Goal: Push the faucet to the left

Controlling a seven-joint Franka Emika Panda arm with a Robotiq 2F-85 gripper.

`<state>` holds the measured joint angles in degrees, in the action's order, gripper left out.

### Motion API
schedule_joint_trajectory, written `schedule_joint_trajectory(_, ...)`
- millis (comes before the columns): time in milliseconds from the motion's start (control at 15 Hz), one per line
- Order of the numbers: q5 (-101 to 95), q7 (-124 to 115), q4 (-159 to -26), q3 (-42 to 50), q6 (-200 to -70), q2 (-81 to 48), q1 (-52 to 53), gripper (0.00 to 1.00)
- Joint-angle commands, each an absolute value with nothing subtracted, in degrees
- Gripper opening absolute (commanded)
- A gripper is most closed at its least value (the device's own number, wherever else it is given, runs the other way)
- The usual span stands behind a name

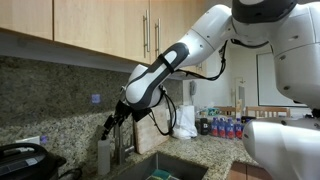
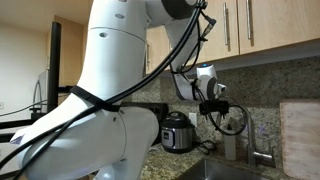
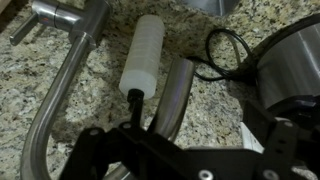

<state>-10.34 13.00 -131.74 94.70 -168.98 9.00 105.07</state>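
The faucet (image 3: 62, 88) is a brushed-steel gooseneck. In the wrist view its base sits at the top left and the tube curves down the left side. A second steel section of tube (image 3: 176, 92) lies close to the camera, by the gripper's left finger. My gripper (image 3: 195, 130) is open, with a bottle's dark pump top and a steel tube section between the fingers. In both exterior views the gripper (image 1: 112, 122) (image 2: 213, 105) hangs by the backsplash above the sink's back edge. A small white bottle with a dark pump top (image 3: 143, 52) lies between the two steel sections; it also shows in an exterior view (image 1: 105, 155).
A rice cooker (image 2: 177, 131) (image 3: 292, 60) with a black cord (image 3: 225, 55) stands on the granite counter. The sink (image 1: 160, 165) lies below. A wooden cutting board (image 1: 160, 122), a white bag (image 1: 185, 122) and several bottles (image 1: 220, 127) stand along the backsplash. Cabinets hang overhead.
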Motion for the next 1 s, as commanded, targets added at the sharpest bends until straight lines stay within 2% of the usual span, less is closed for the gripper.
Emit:
schedule_joint_trajectory(0, -9.64, 11.05, -130.84, 97.39, -168.9, 8.49, 109.09, 1.0)
schedule_joint_trajectory(933, -12.52, 10.41, -123.52, 116.96, -169.3, 17.6, 131.1, 1.0)
